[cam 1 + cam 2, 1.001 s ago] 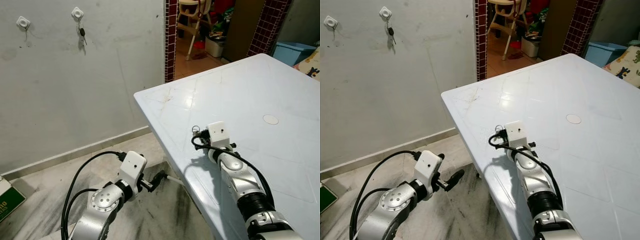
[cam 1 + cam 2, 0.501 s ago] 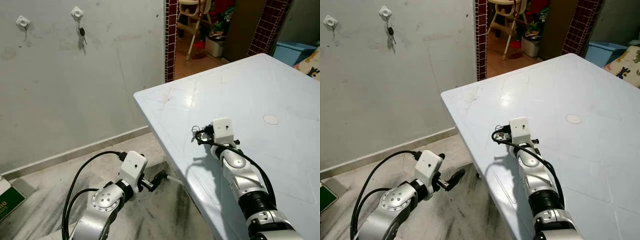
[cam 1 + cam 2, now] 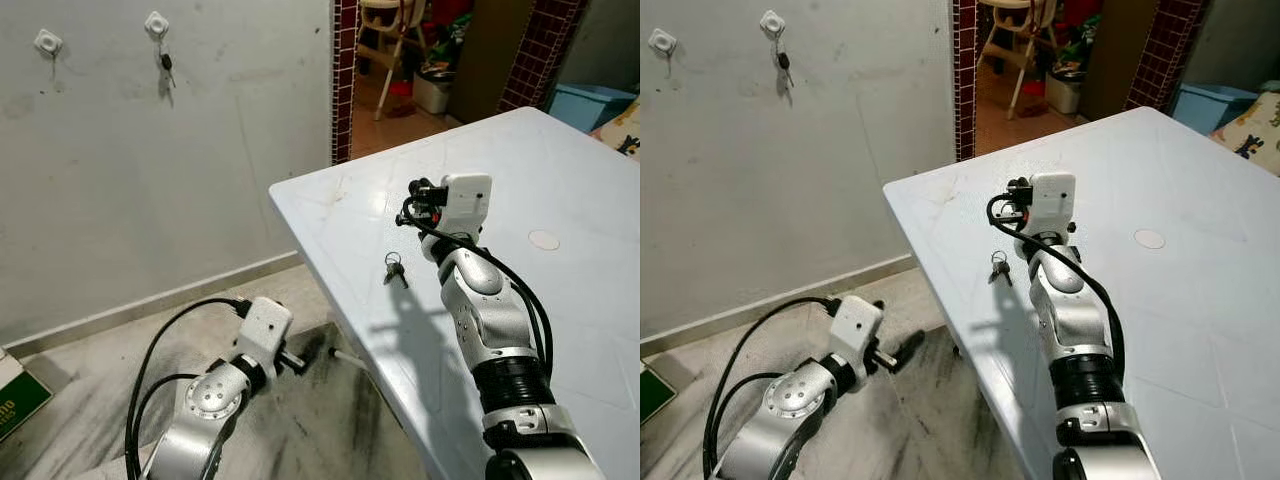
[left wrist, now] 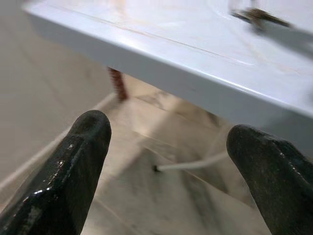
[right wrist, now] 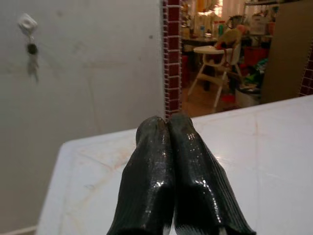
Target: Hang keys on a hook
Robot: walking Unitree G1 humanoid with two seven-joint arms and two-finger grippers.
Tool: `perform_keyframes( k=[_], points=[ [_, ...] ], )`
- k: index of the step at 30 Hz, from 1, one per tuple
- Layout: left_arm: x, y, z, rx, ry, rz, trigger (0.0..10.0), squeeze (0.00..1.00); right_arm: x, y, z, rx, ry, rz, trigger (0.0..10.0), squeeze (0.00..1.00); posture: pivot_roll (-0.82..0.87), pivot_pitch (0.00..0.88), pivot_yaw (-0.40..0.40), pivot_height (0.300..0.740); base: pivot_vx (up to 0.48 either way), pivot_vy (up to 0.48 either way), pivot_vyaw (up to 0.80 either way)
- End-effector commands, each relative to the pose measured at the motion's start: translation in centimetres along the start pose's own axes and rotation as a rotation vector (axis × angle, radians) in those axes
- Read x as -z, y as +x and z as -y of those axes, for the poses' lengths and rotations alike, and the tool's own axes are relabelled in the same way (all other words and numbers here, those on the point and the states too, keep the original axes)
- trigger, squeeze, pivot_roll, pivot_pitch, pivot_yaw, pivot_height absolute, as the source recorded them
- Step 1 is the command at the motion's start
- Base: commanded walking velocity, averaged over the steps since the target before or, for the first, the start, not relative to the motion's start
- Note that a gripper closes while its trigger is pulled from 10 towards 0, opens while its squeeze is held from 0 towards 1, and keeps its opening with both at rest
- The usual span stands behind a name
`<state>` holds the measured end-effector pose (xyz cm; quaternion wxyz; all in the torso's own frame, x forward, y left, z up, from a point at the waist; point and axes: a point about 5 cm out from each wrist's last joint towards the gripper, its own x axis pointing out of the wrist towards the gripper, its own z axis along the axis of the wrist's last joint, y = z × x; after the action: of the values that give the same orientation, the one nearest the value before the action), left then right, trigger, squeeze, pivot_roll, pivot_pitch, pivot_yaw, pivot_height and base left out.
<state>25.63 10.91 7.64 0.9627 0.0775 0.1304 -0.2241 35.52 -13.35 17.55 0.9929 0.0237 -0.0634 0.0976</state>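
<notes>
Left eye view: keys (image 3: 393, 268) lie on table (image 3: 560, 180), right gripper (image 5: 168, 128) pressed together.

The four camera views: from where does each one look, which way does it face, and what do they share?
Left eye and right eye: on the head, facing forward and down at the white plastic table, small metal keys, both silver arms.
Left wrist: low beside the table, facing its edge; open left end effector.
Right wrist: above the table, facing the grey wall; shut right end effector.
Shared: the table.

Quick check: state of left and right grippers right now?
Left gripper: open, empty, low beside the table.
Right gripper: shut, empty; keys lie on the table.
</notes>
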Motion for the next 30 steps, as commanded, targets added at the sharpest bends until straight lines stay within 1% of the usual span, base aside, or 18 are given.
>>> perform_keyframes(
  k=[1,2,3,5,7,10,20,24,28,30],
  points=[
    [-0.3,-0.1,-1.9,-0.123,0.011,0.014,10.0,0.0,-1.0,-0.4,-1.7,-0.079,-0.017,0.019,10.0,0.0,0.06,0.0,0.027,0.74,0.0,0.0,0.0],
    [-0.3,-0.1,-1.9,-0.123,0.011,0.014,10.0,0.0,-1.0,-0.4,-1.7,-0.079,-0.017,0.019,10.0,0.0,0.06,0.0,0.027,0.74,0.0,0.0,0.0],
    [-0.5,-0.2,-2.5,-0.16,0.015,0.022,10.0,0.0,-1.2,-0.8,-2.7,-0.12,-0.034,0.027,10.0,0.0,0.06,0.0,0.024,0.74,0.0,0.0,0.0],
    [-0.5,-0.2,-2.5,-0.164,0.017,0.024,10.0,0.0,-1.2,-0.9,-2.9,-0.127,-0.035,0.028,10.0,0.0,0.06,0.0,0.024,0.74,0.0,0.0,0.0],
    [-0.5,-0.2,-2.7,-0.185,0.017,0.031,10.0,0.0,-0.9,-1.5,-3.8,-0.152,-0.039,0.021,10.0,0.0,0.06,0.0,0.023,0.74,0.0,0.0,0.0],
    [-0.5,0.0,-2.6,-0.192,0.018,0.034,10.0,0.0,-0.5,-1.9,-4.4,-0.168,-0.05,0.007,10.0,0.0,0.06,0.0,0.021,0.74,0.0,0.0,0.8],
    [-0.4,0.2,-2.4,-0.203,0.015,0.037,10.0,0.0,-0.2,-2.5,-4.8,-0.181,-0.05,-0.024,10.0,0.0,0.06,0.0,0.016,0.74,0.0,0.0,0.8],
    [-0.4,0.2,-2.6,-0.213,-0.03,0.037,10.0,0.0,-0.1,-2.5,-4.8,-0.182,-0.051,-0.033,10.0,0.0,0.06,0.0,0.016,0.74,0.0,0.0,0.8],
    [-0.4,0.2,-2.7,-0.219,-0.056,0.039,10.0,0.0,0.1,-2.5,-4.6,-0.164,-0.038,-0.048,10.0,0.0,0.06,0.0,0.016,0.74,0.0,0.0,0.14],
    [-0.4,0.2,-2.9,-0.223,-0.084,0.04,10.0,0.0,0.3,-2.6,-4.3,-0.145,-0.041,-0.06,10.0,0.0,0.06,0.0,0.02,0.74,0.0,0.0,0.0]
  ],
)
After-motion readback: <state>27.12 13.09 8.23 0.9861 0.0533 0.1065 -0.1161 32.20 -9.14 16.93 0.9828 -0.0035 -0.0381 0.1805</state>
